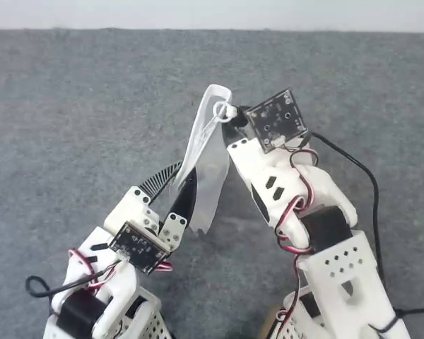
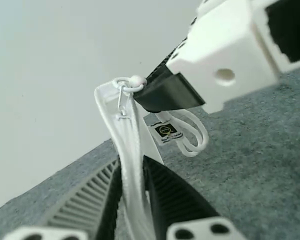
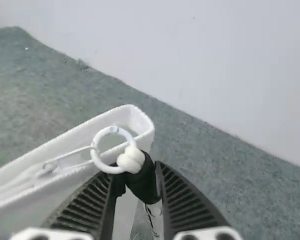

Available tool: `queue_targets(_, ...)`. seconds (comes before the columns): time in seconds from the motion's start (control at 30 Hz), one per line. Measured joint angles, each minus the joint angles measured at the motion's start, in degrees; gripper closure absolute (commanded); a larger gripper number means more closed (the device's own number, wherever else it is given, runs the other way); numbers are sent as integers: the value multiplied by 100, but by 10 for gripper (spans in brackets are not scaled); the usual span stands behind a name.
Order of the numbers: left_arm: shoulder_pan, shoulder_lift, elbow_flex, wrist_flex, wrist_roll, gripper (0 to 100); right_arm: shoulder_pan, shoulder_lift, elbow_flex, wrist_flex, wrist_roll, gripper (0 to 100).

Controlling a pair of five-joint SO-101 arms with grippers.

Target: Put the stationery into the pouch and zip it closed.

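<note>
Rising from 7 o'clock in the high view, the left gripper (image 1: 178,187) has its ribbed black fingers pressed nearly together on the lower part of the pouch (image 1: 210,169), with the white fabric pinched flat between them. The left wrist view shows the same: left gripper (image 2: 132,172) tight against both faces of the pouch (image 2: 130,150). The pouch is held off the grey carpeted table (image 1: 71,106), near the middle of the high view. It stands on edge and leans toward 1 o'clock, with its zipped end uppermost. At that top end sits the zip pull (image 1: 225,109), a white ring with a white bead. The right gripper (image 1: 234,116) meets it from 4 o'clock. In the right wrist view the right gripper (image 3: 137,175) is open only a narrow slit, nipping the dark tab of the zip pull (image 3: 131,159) just under the bead, with the pouch (image 3: 65,150) stretching away beside it. In the left wrist view a white looped cord (image 2: 190,135) hangs just below the right gripper (image 2: 165,92).
</note>
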Motion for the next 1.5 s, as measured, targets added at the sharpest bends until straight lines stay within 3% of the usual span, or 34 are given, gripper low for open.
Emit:
queue_targets(0.2,0,0,0,0,0,991,88,264,-167,-185,-62,993)
queue_targets(0.43,9,0,9,0,0,991,668,1670,-1204,-308,-79,993)
queue_targets(0.77,0,62,35,-9,-9,991,923,3411,-2681,-299,-79,993)
queue_targets(1.07,0,70,35,-9,-9,991,923,3604,-2804,-220,-79,988)
queue_targets(1.3,-193,18,53,-9,62,972,941,3147,-2822,738,-79,775)
queue_targets(1.5,-738,9,62,44,554,819,923,2620,-2787,1952,-123,833)
